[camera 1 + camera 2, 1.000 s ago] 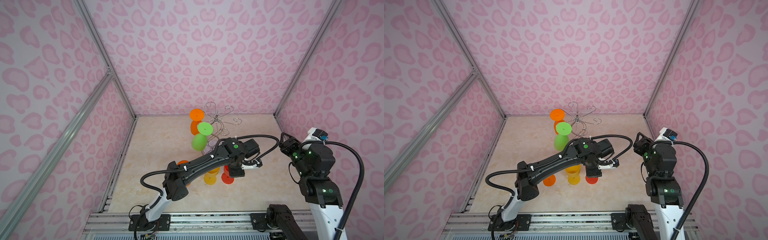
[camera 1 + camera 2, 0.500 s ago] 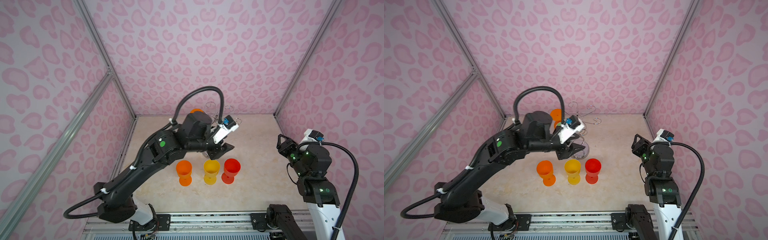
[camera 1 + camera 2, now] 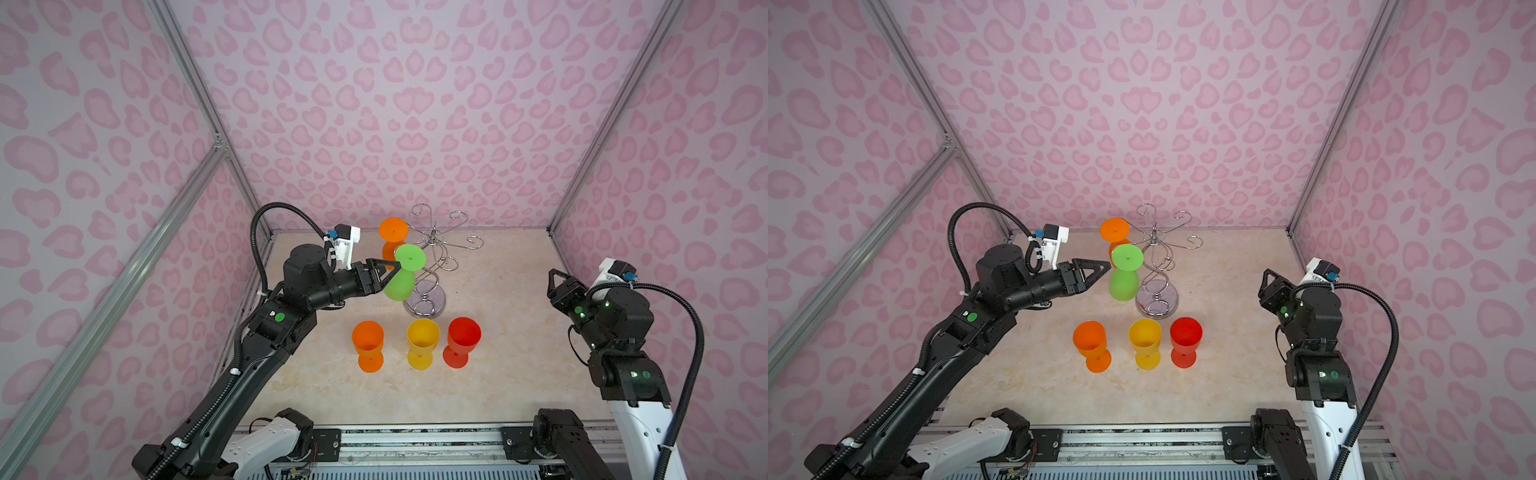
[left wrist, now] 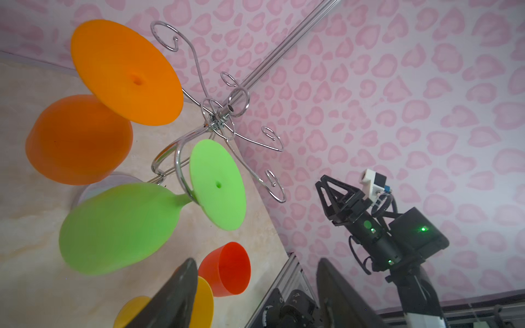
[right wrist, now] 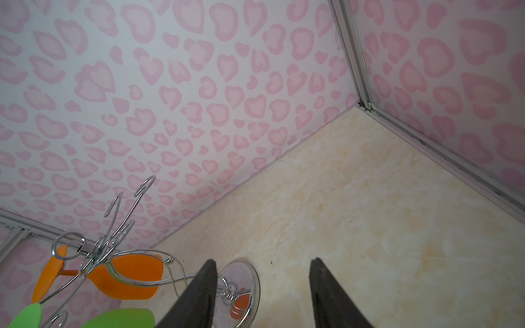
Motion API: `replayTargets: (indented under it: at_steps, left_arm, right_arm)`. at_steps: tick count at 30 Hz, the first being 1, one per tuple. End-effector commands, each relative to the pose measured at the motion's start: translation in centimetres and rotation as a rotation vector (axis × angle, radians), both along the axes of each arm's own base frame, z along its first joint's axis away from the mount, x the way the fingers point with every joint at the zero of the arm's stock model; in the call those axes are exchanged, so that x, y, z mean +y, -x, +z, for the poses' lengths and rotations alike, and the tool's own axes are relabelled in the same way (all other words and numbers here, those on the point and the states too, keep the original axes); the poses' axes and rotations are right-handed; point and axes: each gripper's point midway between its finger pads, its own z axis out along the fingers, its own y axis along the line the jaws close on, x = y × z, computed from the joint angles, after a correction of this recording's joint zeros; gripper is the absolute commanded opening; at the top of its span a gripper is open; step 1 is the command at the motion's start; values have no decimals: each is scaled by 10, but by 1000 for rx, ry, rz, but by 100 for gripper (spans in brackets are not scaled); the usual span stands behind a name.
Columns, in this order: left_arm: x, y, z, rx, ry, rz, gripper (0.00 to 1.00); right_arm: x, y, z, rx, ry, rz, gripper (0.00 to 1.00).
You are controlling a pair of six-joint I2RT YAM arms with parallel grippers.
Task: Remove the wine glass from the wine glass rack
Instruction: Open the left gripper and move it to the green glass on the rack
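Note:
The chrome wine glass rack (image 3: 435, 240) (image 3: 1155, 241) (image 4: 218, 119) (image 5: 99, 250) stands at the back middle of the floor. Two wine glasses hang from it upside down: a green one (image 3: 399, 286) (image 3: 1123, 282) (image 4: 119, 227) (image 5: 122, 318) and, behind it, an orange one (image 3: 392, 228) (image 3: 1114, 228) (image 4: 125, 71) (image 5: 127, 281). My left gripper (image 3: 388, 274) (image 3: 1100, 270) (image 4: 255, 264) is open just left of the green glass at stem height, with nothing between its fingers. My right gripper (image 3: 555, 278) (image 3: 1266, 278) (image 5: 262, 264) hangs open and empty at the right, facing the rack.
Three glasses stand upright in a row in front of the rack: orange (image 3: 368, 338), yellow (image 3: 423, 336) and red (image 3: 463, 334). Pink patterned walls close in the back and both sides. A metal rail (image 3: 415, 436) runs along the front edge.
My left arm left the red standing glass, swung up over the rack and ended up on its left, now pointing at the green glass with wider jaws. The right arm barely shifted.

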Motion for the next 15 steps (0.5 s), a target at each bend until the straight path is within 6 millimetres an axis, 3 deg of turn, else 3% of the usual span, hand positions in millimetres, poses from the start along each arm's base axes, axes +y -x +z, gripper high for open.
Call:
replayTargets:
  at_steps: [1, 15]
  left_arm:
    - [-4, -2, 24, 22, 155, -25, 69]
    - [-16, -20, -20, 183, 174, -43, 69]
  right_arm:
    - [2, -1, 5, -26, -3, 12, 53]
    - [4, -3, 0, -20, -13, 22, 53]
